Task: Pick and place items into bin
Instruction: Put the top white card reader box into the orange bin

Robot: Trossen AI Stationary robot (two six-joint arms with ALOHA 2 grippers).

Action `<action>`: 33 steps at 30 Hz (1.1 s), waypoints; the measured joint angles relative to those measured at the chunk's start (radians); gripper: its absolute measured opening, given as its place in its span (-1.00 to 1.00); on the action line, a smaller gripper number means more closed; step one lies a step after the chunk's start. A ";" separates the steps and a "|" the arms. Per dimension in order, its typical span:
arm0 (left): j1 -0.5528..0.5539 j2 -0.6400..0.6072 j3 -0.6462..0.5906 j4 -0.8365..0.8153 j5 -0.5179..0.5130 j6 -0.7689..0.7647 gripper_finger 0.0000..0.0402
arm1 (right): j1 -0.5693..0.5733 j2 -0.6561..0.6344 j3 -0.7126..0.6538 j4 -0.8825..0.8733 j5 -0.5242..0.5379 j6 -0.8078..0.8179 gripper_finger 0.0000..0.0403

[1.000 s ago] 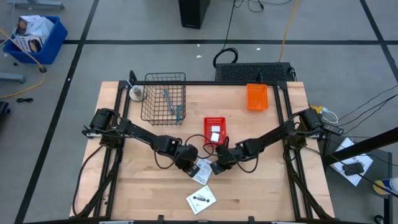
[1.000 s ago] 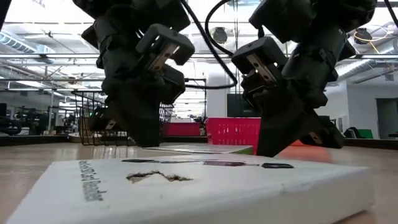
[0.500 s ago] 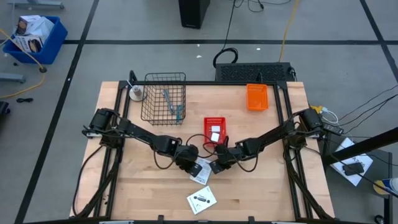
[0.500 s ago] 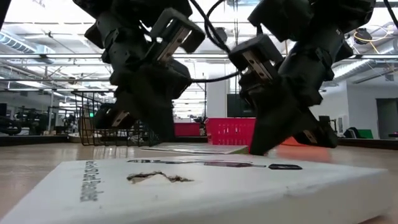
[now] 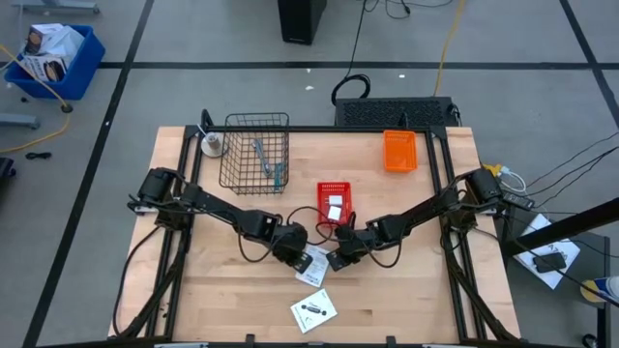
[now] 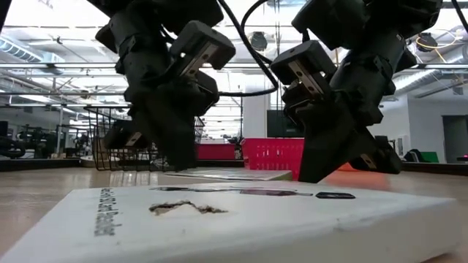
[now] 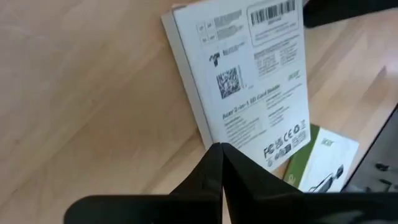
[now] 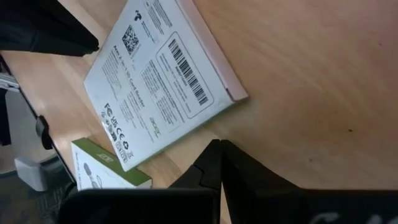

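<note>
Flanking one flat white packet mid-desk, both arms have their tips down at desk level: left end effector at the packet's left edge, right end effector at its right edge. Both have their fingers pressed together with nothing between them; each wrist view shows the joined dark tips just short of the printed face, barcode side up. The packet lies flat on the desk, long axis running diagonally between the two arms, so neither is clearly nearer; they sit about even on opposite sides. Low view confirms it lies between the two dark tips, flat on the wood. A second white packet lies apart, nearer the front edge, untouched. Red bin stands just behind the arms and already shows something white inside; wire basket farther back-left holds the teal stick and grey tool; orange tray back-right. Judgement: a flat packet with no raised edge is awkward to pinch, so the next move likely needs one arm to brace or tip it while the other opens.
</note>
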 joint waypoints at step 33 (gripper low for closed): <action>0.008 0.062 0.000 0.144 0.056 -0.069 -0.98 | -0.002 0.087 0.020 0.286 -0.024 -0.022 -1.00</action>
